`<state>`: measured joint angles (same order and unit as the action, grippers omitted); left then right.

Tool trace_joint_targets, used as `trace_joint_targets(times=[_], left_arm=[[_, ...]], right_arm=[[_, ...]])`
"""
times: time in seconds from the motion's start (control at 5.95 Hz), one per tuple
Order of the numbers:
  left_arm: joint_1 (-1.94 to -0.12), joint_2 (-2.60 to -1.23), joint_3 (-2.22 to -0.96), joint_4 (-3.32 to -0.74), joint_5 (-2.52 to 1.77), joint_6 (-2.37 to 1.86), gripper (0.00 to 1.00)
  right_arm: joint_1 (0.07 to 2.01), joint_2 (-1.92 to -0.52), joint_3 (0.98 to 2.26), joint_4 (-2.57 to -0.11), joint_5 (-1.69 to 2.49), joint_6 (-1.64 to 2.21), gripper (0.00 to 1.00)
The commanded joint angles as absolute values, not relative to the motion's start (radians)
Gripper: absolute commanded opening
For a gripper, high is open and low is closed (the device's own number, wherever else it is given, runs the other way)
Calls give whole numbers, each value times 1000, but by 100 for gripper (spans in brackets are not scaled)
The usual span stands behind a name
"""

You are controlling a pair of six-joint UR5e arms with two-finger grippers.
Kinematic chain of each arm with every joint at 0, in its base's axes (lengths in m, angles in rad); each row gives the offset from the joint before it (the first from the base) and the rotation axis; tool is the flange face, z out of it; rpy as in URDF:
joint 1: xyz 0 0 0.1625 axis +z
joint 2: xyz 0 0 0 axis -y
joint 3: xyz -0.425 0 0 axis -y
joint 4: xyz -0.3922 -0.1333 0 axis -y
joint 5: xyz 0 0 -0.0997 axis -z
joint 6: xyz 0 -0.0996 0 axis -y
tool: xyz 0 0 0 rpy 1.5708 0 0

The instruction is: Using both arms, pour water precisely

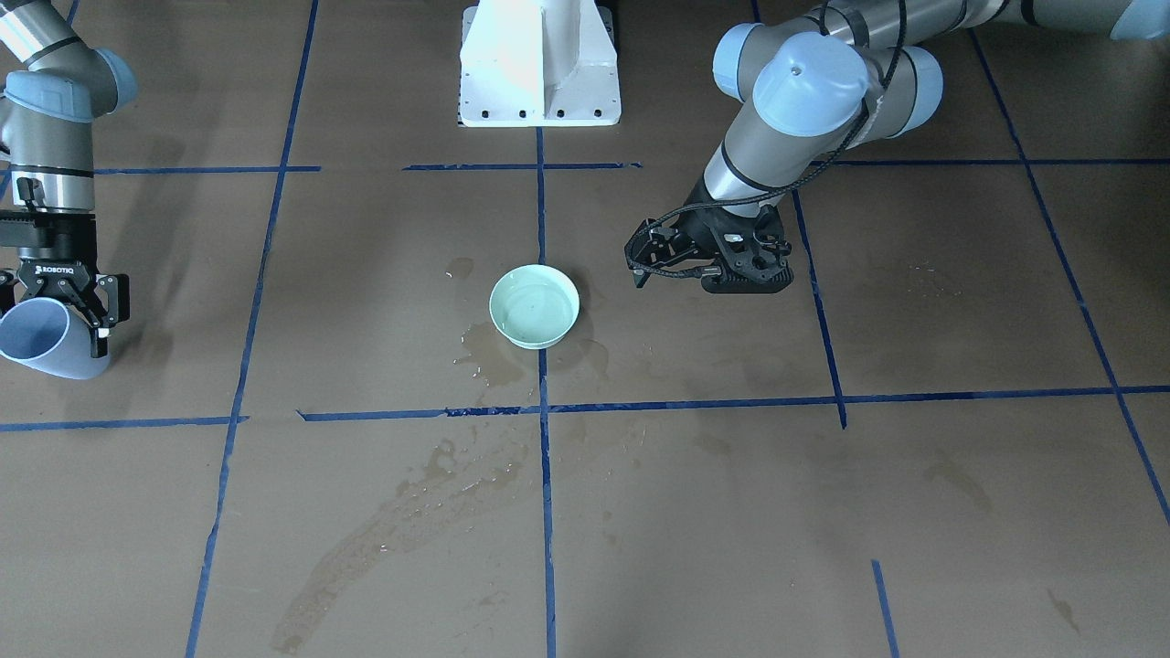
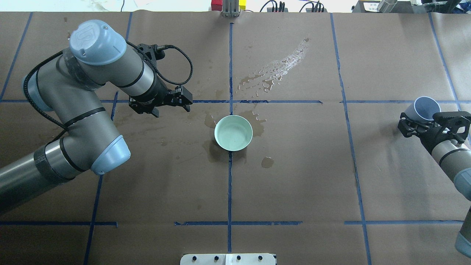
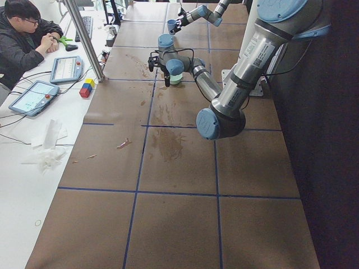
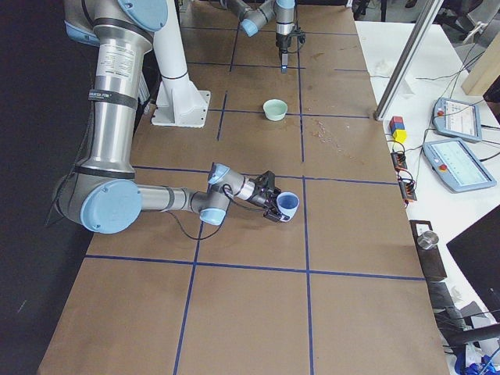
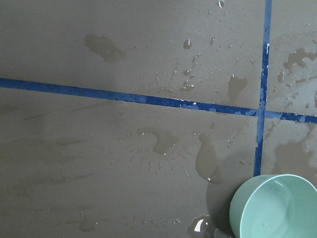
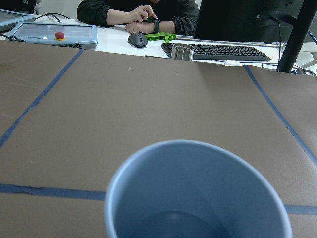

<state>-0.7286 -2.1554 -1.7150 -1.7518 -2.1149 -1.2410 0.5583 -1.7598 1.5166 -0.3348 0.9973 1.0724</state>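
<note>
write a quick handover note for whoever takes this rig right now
Right gripper: shut on the pale blue plastic cup, tilted, out at the table's right side; contents unclear.
Left gripper: holds nothing, beside the mint green round bowl; jaws open.
Done: some clear water lies in the bowl; wet spills on the brown paper.
Left to do: probably set the cup down, if pouring is finished.

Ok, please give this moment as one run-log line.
right hand: holds tilted blue cup, far from bowl | left hand: empty, beside bowl | bowl: holds water | table: wet patches
</note>
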Motion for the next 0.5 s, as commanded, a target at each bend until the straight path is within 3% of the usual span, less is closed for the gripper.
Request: trace_joint_targets(times=[0.0, 0.34], left_arm=[[-729, -2155, -1715, -1752, -2114, -1241, 100], [-729, -2155, -1715, -1752, -2114, -1241, 100]], right_arm=[[558, -1759, 1509, -327, 1023, 1062, 18], [560, -1758, 1511, -324, 1031, 1051, 40]])
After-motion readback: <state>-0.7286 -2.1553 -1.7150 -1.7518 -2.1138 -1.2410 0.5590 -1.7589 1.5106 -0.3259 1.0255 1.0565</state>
